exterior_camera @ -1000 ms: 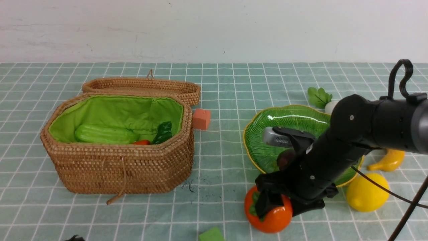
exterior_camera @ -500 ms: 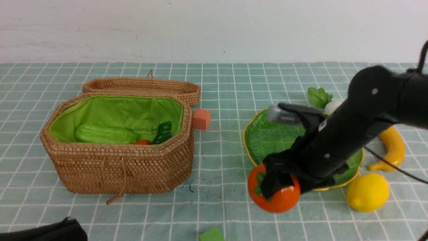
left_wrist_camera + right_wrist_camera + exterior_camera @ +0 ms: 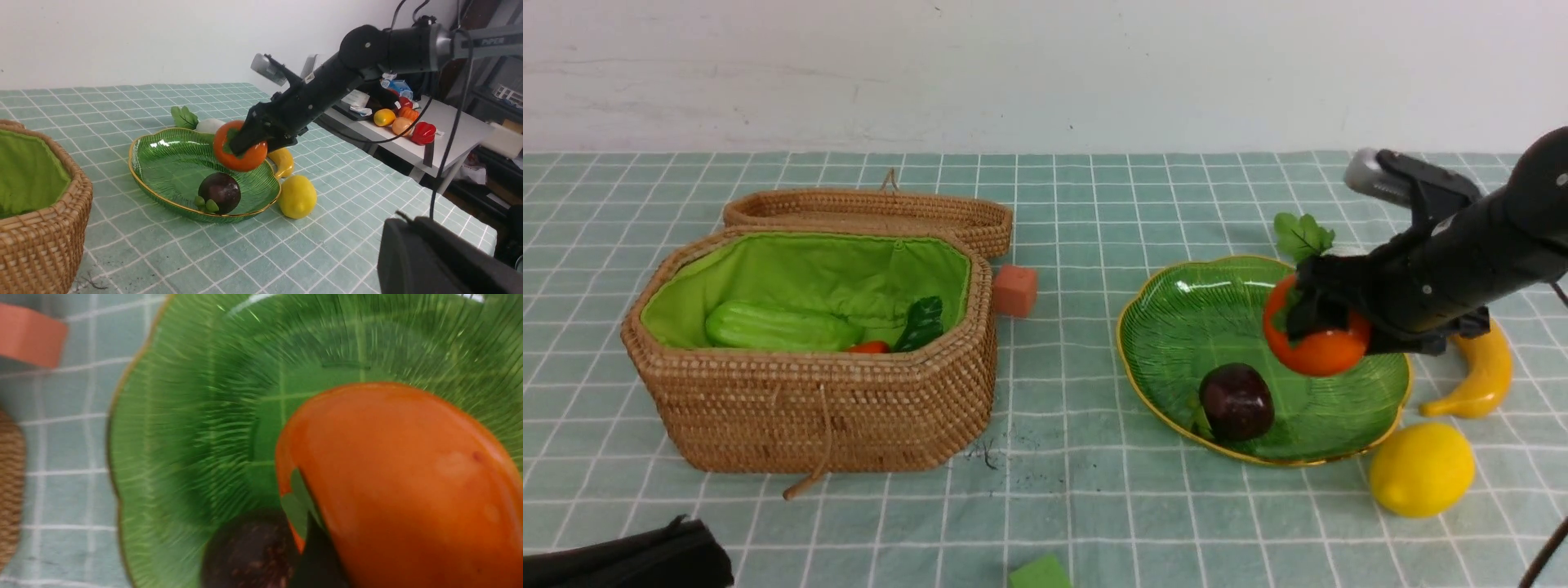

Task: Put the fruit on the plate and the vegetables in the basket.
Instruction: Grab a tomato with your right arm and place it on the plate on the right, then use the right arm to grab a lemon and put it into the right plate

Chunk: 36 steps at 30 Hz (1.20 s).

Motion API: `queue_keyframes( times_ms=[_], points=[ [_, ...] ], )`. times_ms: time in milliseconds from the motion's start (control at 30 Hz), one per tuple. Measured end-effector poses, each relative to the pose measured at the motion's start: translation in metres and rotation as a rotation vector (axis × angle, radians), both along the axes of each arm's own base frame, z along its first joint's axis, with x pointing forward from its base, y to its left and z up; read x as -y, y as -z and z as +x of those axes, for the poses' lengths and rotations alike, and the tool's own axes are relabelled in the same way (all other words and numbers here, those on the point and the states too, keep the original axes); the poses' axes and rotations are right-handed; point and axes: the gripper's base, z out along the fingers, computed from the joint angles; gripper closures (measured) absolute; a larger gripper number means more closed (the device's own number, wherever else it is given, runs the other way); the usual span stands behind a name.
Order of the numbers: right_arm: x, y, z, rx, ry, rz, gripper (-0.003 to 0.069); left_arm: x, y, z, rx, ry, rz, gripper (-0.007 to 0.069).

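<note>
1. Persimmon, gripped by the right end effector, hangs above the green plate, short of being set down. The left end effector, at the near edge of the tabletop, is pressed together.

2. Mangosteen sits inside the plate's near rim. A release too close to it could set the round persimmon knocking against it, perhaps nudging it toward the rim.

3. Glossy skin and a round body make for a risky hold; a drop from height could send the persimmon rolling across the smooth glass or jolt the dish.

4. Lemon lies just beside the plate and banana a little beyond, both on the tabletop. A low, wide swing of the right arm could push either away.

5. Radish waits behind the plate, outside the basket; the arm's reach over that side might brush its leaf.
</note>
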Motion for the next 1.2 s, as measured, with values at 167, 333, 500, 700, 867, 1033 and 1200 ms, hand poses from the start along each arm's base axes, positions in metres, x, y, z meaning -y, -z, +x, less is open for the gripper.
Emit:
queue_keyframes(
  times_ms=[167,333,500,700,867,1033,1200],
  points=[
    [0.000,0.012,0.003,-0.012,-0.034,-0.026,0.0125,0.000,0.000,0.000,0.000,0.000,0.000,0.0629],
    [-0.002,-0.007,-0.001,-0.012,-0.085,-0.032,-0.0015,0.000,0.000,0.000,-0.001,0.000,0.001,0.0629],
    [-0.001,-0.059,-0.027,-0.012,-0.150,-0.048,0.0025,0.000,0.000,0.000,0.010,-0.003,0.012,0.0627],
    [0.013,-0.085,-0.083,-0.114,-0.115,-0.135,0.0168,0.000,0.001,0.000,0.019,-0.005,0.028,0.0625],
    [0.031,-0.067,-0.129,-0.219,0.149,-0.100,0.0180,0.000,0.004,0.000,0.020,-0.006,0.070,0.0623],
    [0.035,-0.051,-0.119,-0.188,0.303,-0.033,0.0065,-0.001,0.005,0.001,0.027,-0.008,0.095,0.0620],
    [0.041,-0.021,-0.094,-0.214,0.361,-0.025,-0.0014,-0.001,0.005,0.001,0.031,-0.010,0.105,0.0620]
  ],
)
